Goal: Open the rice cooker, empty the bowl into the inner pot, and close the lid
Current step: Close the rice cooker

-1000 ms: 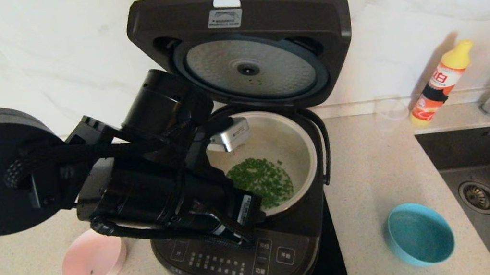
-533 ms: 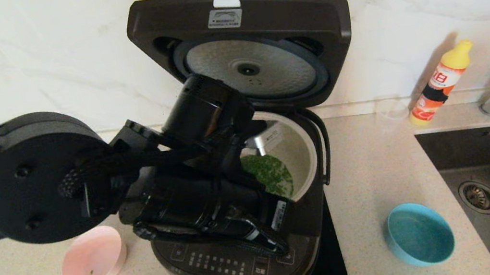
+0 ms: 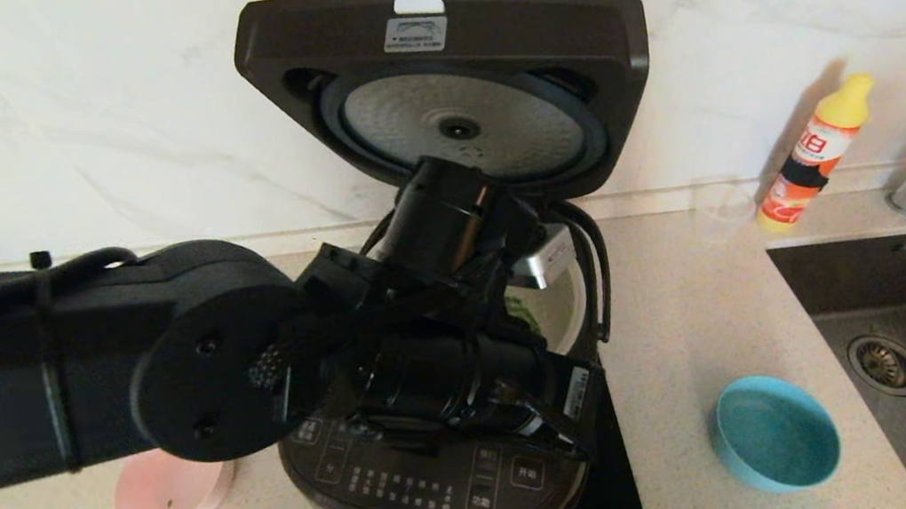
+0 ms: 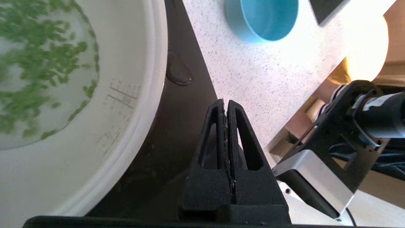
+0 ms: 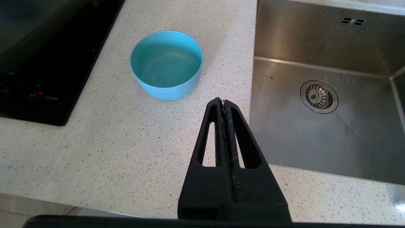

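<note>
With the rice cooker (image 3: 453, 434) taken as landmark, the lid (image 3: 450, 84) is seen raised at its rear on the hinge, the dimpled silver underside turned forward and slightly down, so the cavity is left exposed. The inner pot (image 4: 136, 95) is seated in that cavity, mouth upward, and chopped greens (image 4: 38, 63) are spread over its floor. The bowl (image 3: 170, 494) is set upright on the counter (image 3: 677, 311) just to the cooker's left, apparently emptied but for a speck of green; the pouring step is judged done, and only the closing is left.

The left gripper (image 4: 226, 103) is held above the cooker's right edge, beside the pot's rim, its fingers pressed together on nothing. That placement is judged an approach toward the lid, to push it down.

The right gripper (image 5: 224, 102) is parked well to the cooker's right, over the counter between a teal bowl (image 5: 166, 65) and the sink (image 5: 322, 95), fingers likewise clenched and empty.
</note>
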Motion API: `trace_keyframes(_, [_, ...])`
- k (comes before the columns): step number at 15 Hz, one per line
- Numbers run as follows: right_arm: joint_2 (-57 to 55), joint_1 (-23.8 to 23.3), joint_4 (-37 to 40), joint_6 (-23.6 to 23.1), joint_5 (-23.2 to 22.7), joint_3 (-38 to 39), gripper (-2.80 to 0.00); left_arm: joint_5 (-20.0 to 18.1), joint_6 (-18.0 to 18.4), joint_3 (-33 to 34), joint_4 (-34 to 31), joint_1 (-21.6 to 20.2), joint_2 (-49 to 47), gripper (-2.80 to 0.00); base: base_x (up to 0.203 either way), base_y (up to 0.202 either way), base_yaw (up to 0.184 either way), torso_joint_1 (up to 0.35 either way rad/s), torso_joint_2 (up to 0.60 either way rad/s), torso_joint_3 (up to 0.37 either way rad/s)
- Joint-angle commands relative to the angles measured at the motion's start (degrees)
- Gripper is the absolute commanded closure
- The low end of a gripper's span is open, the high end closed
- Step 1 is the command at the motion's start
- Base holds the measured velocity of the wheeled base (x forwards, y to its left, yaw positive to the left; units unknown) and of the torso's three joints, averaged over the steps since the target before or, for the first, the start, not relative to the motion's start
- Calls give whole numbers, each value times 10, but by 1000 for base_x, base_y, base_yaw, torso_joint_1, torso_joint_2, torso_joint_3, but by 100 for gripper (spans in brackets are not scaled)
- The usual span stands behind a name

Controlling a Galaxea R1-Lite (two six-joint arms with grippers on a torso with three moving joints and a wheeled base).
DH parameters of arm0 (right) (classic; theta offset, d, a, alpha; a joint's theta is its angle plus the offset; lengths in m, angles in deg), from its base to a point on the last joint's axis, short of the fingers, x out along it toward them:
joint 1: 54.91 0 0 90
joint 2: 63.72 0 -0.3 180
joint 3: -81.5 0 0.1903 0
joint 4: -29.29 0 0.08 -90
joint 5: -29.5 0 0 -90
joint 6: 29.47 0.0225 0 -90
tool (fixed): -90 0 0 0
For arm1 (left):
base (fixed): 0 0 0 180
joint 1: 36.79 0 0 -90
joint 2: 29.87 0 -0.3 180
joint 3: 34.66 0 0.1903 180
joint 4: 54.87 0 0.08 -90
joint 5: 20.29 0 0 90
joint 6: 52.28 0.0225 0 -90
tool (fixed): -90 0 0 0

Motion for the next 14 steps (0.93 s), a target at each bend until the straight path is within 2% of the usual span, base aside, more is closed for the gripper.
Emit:
trace_keyframes(1, [-1, 0, 0, 0, 0, 0, 0, 0, -2, -1, 13, 1, -16, 0, 0, 0, 0, 0, 0, 0])
trace_keyframes(5, [-1, 0, 0, 0, 0, 0, 0, 2, -38, -25, 47, 2, -31, 0, 0, 0, 0, 0, 0, 0])
trace_keyframes(10, [-1, 0, 0, 0, 0, 0, 0, 2, -47, -26, 70, 13, -46, 0, 0, 0, 0, 0, 0, 0])
trace_keyframes(14, [-1, 0, 0, 0, 0, 0, 0, 34, -75, -12, 141, 13, 14, 0, 0, 0, 0, 0, 0, 0])
